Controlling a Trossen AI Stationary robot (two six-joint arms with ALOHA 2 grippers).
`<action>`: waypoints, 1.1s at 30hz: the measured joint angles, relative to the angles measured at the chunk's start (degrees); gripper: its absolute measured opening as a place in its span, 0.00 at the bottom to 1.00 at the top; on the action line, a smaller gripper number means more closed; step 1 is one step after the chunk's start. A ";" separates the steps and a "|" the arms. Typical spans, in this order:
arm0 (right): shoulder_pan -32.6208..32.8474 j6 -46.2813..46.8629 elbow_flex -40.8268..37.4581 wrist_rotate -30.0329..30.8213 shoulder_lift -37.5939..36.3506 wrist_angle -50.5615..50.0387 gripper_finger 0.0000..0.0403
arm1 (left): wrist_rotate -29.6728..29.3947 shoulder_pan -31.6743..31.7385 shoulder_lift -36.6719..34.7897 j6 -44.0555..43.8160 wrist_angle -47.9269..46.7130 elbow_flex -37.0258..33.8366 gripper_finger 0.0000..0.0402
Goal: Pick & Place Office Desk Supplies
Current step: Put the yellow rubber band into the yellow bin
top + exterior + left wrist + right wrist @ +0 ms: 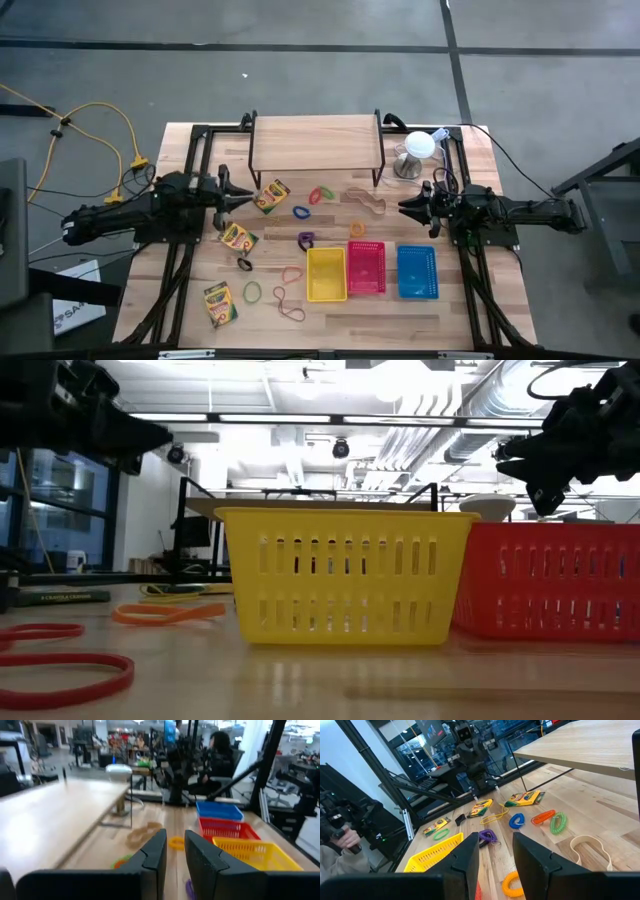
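Observation:
Three yellow-and-green crayon boxes lie flat on the table: one (271,194) just right of my left gripper, one (238,238) nearer, and one (220,303) near the front edge. Coloured rings (320,194), (302,211), (306,240), (357,230) and rubber-band loops (253,291), (290,310), (365,200) lie scattered mid-table. My left gripper (238,197) hovers at the left, slightly open and empty; it also shows in its wrist view (175,834). My right gripper (405,207) hovers at the right, slightly open and empty; it also shows in its wrist view (496,837).
A yellow basket (326,273), a red basket (366,267) and a blue basket (417,271) stand in a row toward the front. A wooden shelf on black legs (316,140) spans the back. A white dome on a metal base (418,150) stands at the back right.

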 joint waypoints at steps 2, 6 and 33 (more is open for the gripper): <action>0.02 0.00 0.00 0.00 0.00 -0.02 0.27 | -0.07 0.00 0.62 1.03 0.06 1.41 0.16; 0.01 0.01 0.00 0.00 0.00 0.00 0.27 | -2.56 0.00 3.67 1.53 0.00 4.63 0.16; 0.00 0.00 0.00 0.00 0.00 -0.02 0.27 | -1.81 -3.10 43.62 7.22 4.70 24.31 0.16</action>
